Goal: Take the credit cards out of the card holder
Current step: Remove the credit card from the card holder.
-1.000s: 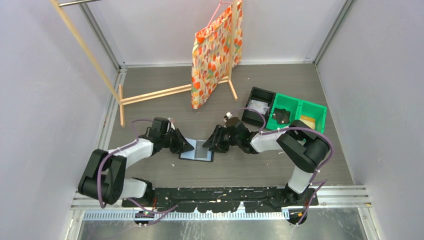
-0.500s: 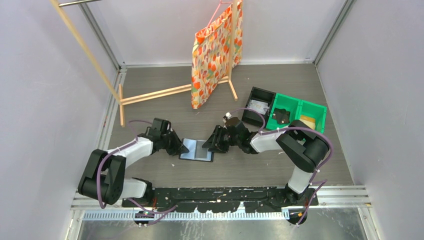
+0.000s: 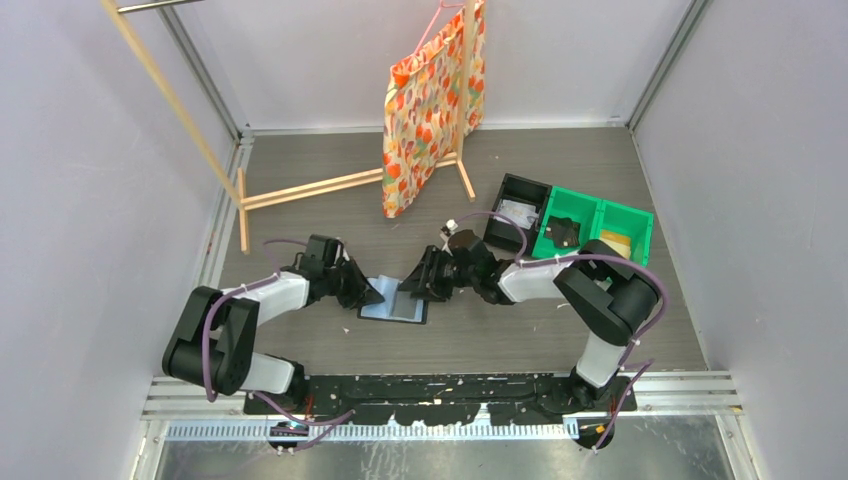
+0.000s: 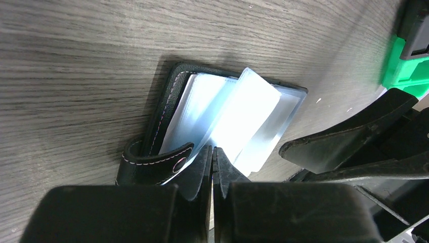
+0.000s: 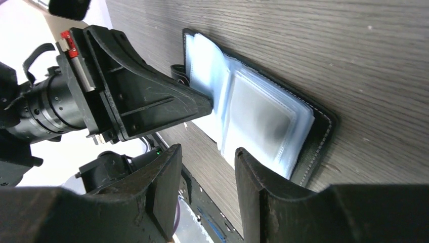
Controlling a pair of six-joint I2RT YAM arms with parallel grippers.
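1. Card holder [image 3: 398, 308] lies open and flat on the table [image 3: 520, 340], between the two arms, blue-grey sleeves facing up, its black clasp tab [image 4: 154, 163] curling on the side nearest the left arm
2. Left gripper [image 4: 212, 161] has its fingers pressed together, and a pale sleeve leaf of the holder runs skewed right down into that pinch. It looks like a hold on the leaf's edge
3. Right gripper [image 5: 206, 158] hangs at the holder's other half, fingers standing apart, nothing between them. Whether a fingertip touches the holder, I cannot tell
4. Step in hand, as I judge it: turn that sleeve leaf over to get at the cards. Guide it over in an arc, low and slow, rather than straight upward, because an edge grip on slick plastic can slip or bend the leaf
5. Best help from the right side: press down on the free half so the holder doesn't ride along
6. Watch the neighbouring sleeves. If they fan up with the leaf, ease off and take a deeper bite
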